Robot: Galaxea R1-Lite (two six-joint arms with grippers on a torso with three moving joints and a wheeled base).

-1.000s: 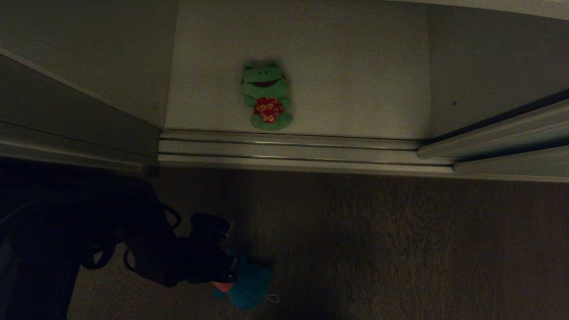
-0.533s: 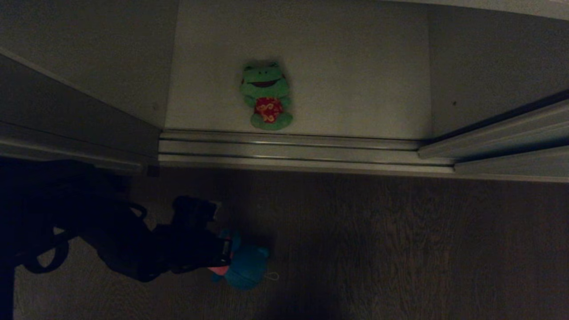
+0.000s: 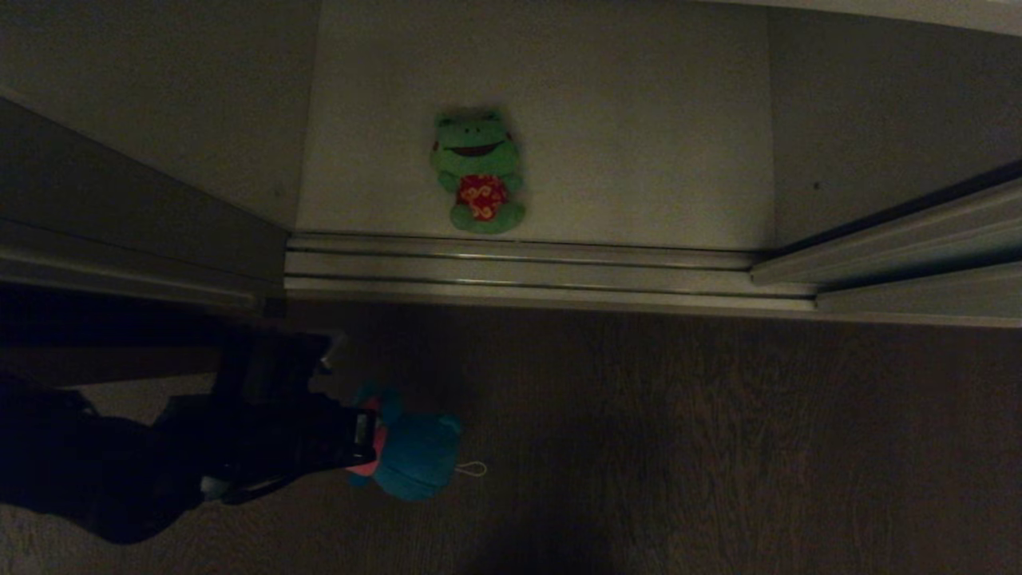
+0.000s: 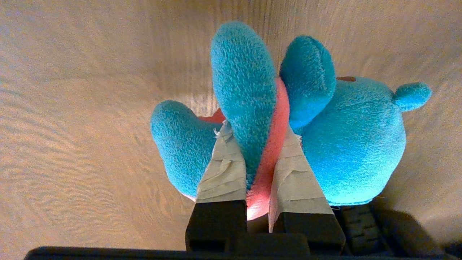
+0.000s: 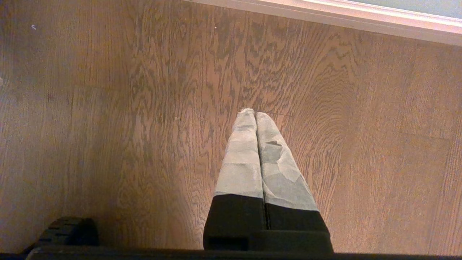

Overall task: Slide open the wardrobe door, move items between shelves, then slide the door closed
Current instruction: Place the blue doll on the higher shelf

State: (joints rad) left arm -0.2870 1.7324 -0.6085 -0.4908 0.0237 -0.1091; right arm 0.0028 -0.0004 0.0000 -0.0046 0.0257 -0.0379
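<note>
Your left hand is pinching the blue plush creature, its two taped fingers pressed onto the toy's pink middle with a blue limb squeezed between them. In the head view you see that left hand low on the left, above the dark wood-grain floor, with the blue creature sticking out to its right and a small loop of cord hanging off the toy's far end. From the wrist you can see the toy clear of the floor beneath it, its round head off to one side and its legs fanned outward. The green frog in the red flowered shirt sits on the white bottom shelf of the wardrobe, near the front edge and slightly left of the compartment's middle, well apart from the blue toy. Just in front of the frog run the metal door tracks. The sliding wardrobe door stands off at the right, leaving the compartment open; a second panel shows at the left. Your right hand is parked over bare floor, its taped fingers pressed together with nothing between them, and a pale baseboard lies along the far edge of that view.
</note>
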